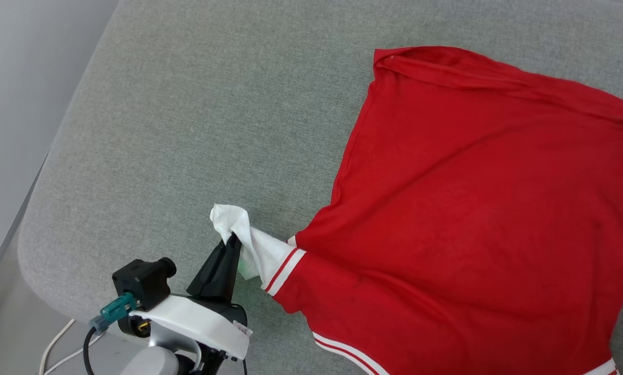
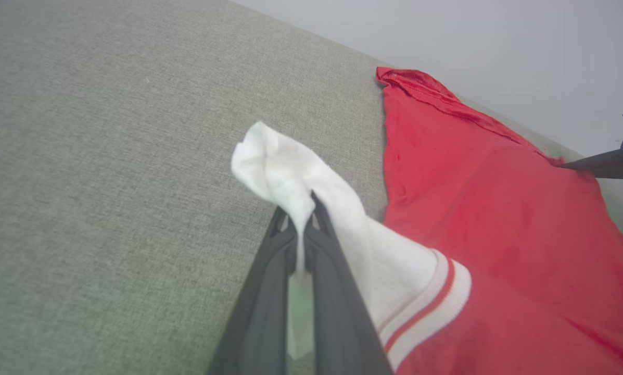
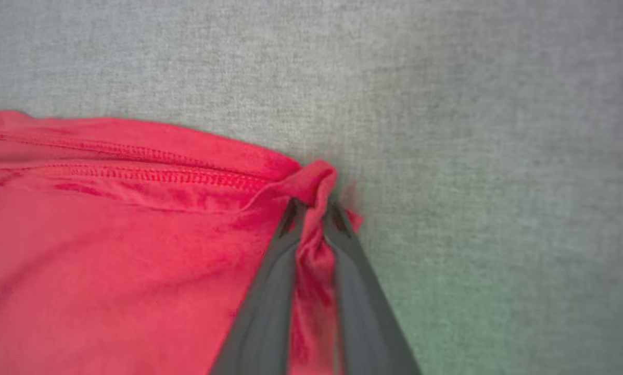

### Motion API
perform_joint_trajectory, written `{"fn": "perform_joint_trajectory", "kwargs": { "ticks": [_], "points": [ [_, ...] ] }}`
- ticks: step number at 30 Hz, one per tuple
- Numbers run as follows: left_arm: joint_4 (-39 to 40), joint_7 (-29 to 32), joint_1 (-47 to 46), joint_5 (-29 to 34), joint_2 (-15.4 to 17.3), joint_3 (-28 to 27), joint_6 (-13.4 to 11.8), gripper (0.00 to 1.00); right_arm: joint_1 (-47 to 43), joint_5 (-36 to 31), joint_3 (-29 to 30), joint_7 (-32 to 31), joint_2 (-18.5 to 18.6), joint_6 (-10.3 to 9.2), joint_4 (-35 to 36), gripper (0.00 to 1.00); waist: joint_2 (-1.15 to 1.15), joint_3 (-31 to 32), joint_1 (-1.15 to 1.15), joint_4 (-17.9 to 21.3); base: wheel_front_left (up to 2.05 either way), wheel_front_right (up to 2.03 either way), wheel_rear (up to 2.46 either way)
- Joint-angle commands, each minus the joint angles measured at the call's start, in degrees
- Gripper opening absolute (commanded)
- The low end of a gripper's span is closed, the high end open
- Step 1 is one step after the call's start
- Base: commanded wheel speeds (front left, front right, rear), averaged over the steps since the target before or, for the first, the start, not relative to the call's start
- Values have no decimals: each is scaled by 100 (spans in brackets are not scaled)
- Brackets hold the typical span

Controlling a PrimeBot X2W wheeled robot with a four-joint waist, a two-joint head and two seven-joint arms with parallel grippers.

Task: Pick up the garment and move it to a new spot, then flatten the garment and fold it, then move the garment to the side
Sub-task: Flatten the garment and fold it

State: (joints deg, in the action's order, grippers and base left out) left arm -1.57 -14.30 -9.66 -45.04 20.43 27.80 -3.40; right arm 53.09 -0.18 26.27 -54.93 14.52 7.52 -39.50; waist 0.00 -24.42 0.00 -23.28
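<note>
The garment (image 1: 472,208) is a red jersey, lying spread with its plain side up over the right half of a grey padded surface. Its red sleeve (image 1: 249,239) with red-white striped trim is pulled out to the left. My left gripper (image 1: 233,240) is shut on white cloth at that sleeve's end, bunched above the fingertips (image 2: 303,208). In the right wrist view, my right gripper (image 3: 314,205) is shut on a bunched corner of the garment's red stitched hem (image 3: 108,250). The left wrist view shows the right gripper (image 2: 563,165) at the garment's far right corner (image 2: 498,219). Lettering and number are hidden.
The grey padded surface (image 1: 212,104) has bare room to the left of and behind the garment. Its rounded edge runs down the left side, with floor and a white cable (image 1: 56,338) below it. A pale wall stands behind the surface.
</note>
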Motion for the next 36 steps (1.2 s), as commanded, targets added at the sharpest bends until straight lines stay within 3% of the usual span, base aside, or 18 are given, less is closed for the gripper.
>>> {"fn": "perform_joint_trajectory", "kwargs": {
  "ticks": [1, 10, 19, 25, 26, 33, 34, 35, 36],
  "points": [
    [-27, -22, -59, 18, -22, 3, 23, 0, -379, -64, 5, -92, -159, -6, -192, 0, 0, 53, 0, 1, 0, 0, 0],
    [-131, 3, 166, -29, 107, -75, -117, 0, -476, 81, -481, 16, 355, -6, 591, 0, 0, 602, 0, 279, 0, 0, 0],
    [-65, 201, 687, -130, 482, -317, -503, 0, -2131, 1019, -1180, -133, 561, -5, 1899, 0, 0, 1456, 0, 1246, 0, 0, 0],
    [43, 389, 1041, -266, 776, -590, -837, 0, -3648, 1527, -1101, -210, 381, -6, 3165, 0, 0, 1796, 0, 1985, 0, 0, 0],
    [125, 459, 1219, -314, 894, -686, -979, 0, -4425, 1642, -953, -247, 185, -6, 3670, 0, 0, 1908, 0, 2275, 0, 0, 0],
    [330, 596, 1421, -377, 1042, -792, -1189, 0, -5905, 1772, -718, -48, -622, -5, 4282, 0, 0, 1952, 0, 2670, 0, 0, 0],
    [361, 614, 1422, -382, 1055, -796, -1196, 0, -6026, 1837, -732, 42, -729, -5, 4297, 8, 0, 1934, 0, 2701, 0, 0, 0],
    [390, 641, 1420, -387, 1061, -789, -1210, 0, -6090, 1898, -715, 206, -813, -5, 4323, 91, 0, 1911, 0, 2723, 0, 0, 0],
    [412, 650, 1412, -390, 1064, -778, -1215, 0, -6151, 1924, -715, 390, -866, -5, 4327, 100, 0, 1888, 0, 2737, 0, 0, 0]
  ]
}}
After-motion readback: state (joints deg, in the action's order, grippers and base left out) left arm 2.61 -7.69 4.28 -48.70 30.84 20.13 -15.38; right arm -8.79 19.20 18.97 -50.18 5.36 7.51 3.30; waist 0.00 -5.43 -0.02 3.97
